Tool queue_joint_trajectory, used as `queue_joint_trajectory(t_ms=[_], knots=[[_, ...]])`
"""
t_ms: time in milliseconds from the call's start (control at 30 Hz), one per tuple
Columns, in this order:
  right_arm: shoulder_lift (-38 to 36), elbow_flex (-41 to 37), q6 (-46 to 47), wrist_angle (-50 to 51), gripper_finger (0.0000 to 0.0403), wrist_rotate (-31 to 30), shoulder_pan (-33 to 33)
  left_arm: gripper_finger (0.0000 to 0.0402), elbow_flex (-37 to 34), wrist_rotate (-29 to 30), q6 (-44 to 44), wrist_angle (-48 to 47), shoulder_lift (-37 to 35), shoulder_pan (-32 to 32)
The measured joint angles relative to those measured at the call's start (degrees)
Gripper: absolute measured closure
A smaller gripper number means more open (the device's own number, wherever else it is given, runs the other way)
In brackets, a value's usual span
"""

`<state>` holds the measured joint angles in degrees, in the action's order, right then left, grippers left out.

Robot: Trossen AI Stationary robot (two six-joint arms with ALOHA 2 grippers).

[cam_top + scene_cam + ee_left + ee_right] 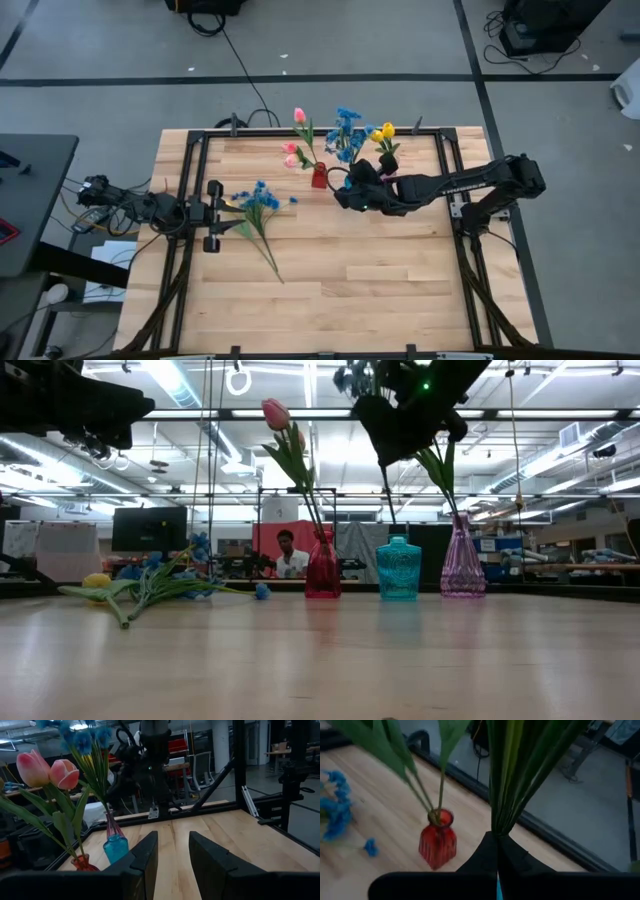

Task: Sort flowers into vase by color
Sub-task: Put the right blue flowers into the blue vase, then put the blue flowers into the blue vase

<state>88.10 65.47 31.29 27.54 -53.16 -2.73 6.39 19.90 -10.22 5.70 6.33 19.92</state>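
Three vases stand in a row at the table's far middle. The red vase point(322, 570) holds pink tulips point(296, 148), the blue vase point(398, 570) takes a thin stem, and the purple vase point(462, 565) holds yellow tulips point(384, 132). My right gripper point(347, 190) hovers above the blue vase, shut on a blue blossom spray point(346, 128). Another blue spray point(258, 202) lies flat on the table's left half. My left gripper point(212, 215) is open beside it, touching nothing. My right gripper point(497, 845) pinches a bunch of green stems and leaves point(504, 805) of the blue spray between its two shut fingers, coming from the table's right side. The spray stands about upright, and one thin stem point(387, 505) runs down from the fingers into the blue vase's mouth.
The red vase point(437, 842) stands close beside my right gripper, and the purple vase is on its other side. Black frame rails point(190, 170) border the table. Bare wood point(380, 290) fills the near half. A person point(289, 555) sits far behind the table.
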Motion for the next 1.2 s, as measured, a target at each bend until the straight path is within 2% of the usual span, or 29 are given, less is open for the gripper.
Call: queue_joint_trajectory(t_ms=[400,667,800,933,1200], knots=[[0.89,-5.69,5.12,-1.1,0.0392,1.46,0.71,0.0286,0.0,0.0,0.0,0.04,0.04,0.0],[0.89,-8.7,9.24,-1.35,0.0323,8.83,0.8,0.0286,0.0,0.0,0.0,-0.07,0.04,0.0],[0.89,-7.59,11.73,3.0,0.0284,15.49,0.8,0.0286,0.0,-0.01,-0.01,-0.05,0.04,0.0],[0.87,-5.84,15.77,8.86,0.0261,18.68,0.54,0.0286,0.0,-0.01,0.0,-0.05,0.04,0.0],[0.72,0.9,21.5,17.85,0.0257,19.18,-3.51,0.0286,0.0,-0.9,-1.53,-0.6,-0.25,0.0]])
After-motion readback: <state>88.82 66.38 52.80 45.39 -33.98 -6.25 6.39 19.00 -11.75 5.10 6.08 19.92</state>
